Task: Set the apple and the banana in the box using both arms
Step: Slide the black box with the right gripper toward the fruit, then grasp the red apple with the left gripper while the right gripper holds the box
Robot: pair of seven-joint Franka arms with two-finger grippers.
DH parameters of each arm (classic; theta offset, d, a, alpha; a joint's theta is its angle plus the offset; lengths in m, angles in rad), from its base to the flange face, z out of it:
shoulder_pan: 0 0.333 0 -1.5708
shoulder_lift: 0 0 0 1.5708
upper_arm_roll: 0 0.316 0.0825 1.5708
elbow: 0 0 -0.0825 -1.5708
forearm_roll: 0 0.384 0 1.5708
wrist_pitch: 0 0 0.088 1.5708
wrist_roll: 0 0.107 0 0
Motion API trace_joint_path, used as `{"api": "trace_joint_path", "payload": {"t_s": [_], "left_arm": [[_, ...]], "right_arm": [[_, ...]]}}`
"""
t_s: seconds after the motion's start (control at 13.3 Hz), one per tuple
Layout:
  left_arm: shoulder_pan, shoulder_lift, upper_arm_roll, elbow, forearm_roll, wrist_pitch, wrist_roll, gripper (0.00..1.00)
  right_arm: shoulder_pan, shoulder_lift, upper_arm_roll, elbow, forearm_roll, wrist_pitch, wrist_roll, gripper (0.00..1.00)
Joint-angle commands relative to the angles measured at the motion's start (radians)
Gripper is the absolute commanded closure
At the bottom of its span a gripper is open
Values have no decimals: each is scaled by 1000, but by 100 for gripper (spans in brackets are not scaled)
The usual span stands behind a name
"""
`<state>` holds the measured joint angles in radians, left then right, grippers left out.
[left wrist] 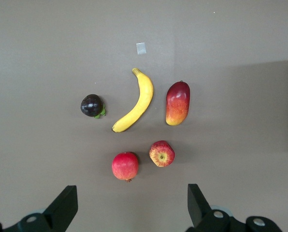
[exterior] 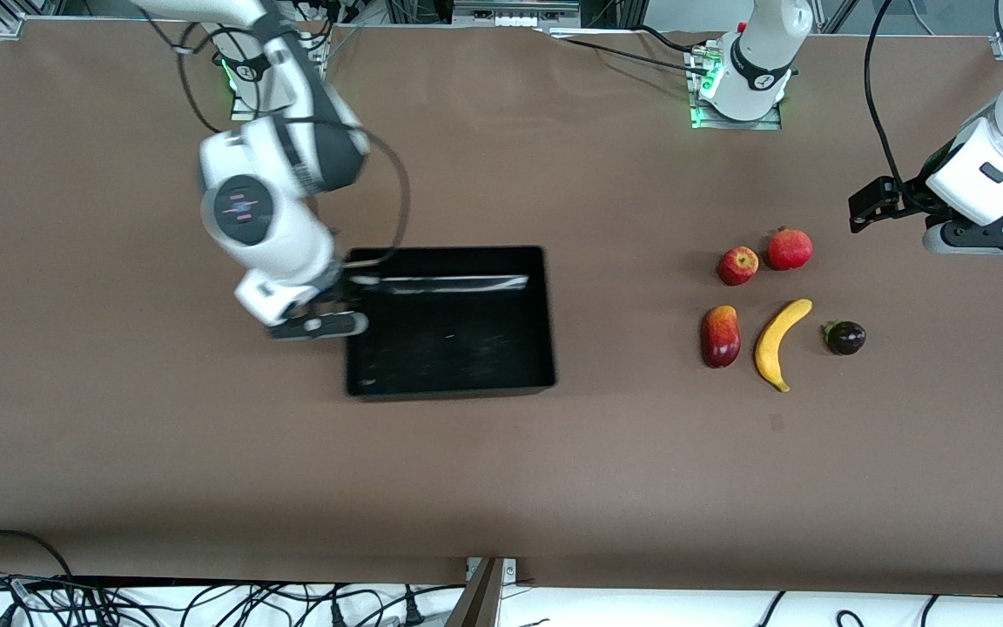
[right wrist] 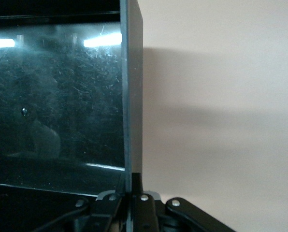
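The apple point(exterior: 737, 266) lies on the table toward the left arm's end, beside an evenly red round fruit; it also shows in the left wrist view point(left wrist: 162, 153). The banana point(exterior: 780, 342) lies nearer the front camera than the apple, and shows in the left wrist view point(left wrist: 134, 104) too. The black box point(exterior: 467, 348) sits toward the right arm's end. My right gripper point(exterior: 346, 300) is shut on the box's side wall point(right wrist: 132, 96), its fingers point(right wrist: 133, 181) pinching the rim. My left gripper point(exterior: 989, 237) hangs open and empty point(left wrist: 133, 193) above the table beside the fruits.
A red crowned fruit point(exterior: 790, 249) lies beside the apple. A red-yellow oval fruit point(exterior: 721, 336) and a dark purple fruit point(exterior: 845, 337) flank the banana. A small grey mark point(exterior: 777, 422) is on the brown tabletop nearer the front camera.
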<state>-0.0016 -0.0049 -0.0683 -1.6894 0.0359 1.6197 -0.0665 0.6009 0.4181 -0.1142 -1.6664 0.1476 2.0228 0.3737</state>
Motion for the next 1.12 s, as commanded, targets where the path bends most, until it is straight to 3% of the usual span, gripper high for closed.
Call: {"api": "trace_joint_path", "payload": {"t_s": [0.0,0.38,0.67,1.05], "left_arm": [[-1,13,4,33,-16,-27,2,0],[-7,41,2,8,-11,-79,10,0],[2,137,-2,-37,-11,-109,94,0],[-6,131,-10,-307,-8,219,193,0]], "right_arm": [[97,98,-15,117,98,-16,114,100],[272,260,-15,273,109,40,374,100],[345,324,-15,283,107,218,427,100],[359,350,-15,281,99,240,320,100]]}}
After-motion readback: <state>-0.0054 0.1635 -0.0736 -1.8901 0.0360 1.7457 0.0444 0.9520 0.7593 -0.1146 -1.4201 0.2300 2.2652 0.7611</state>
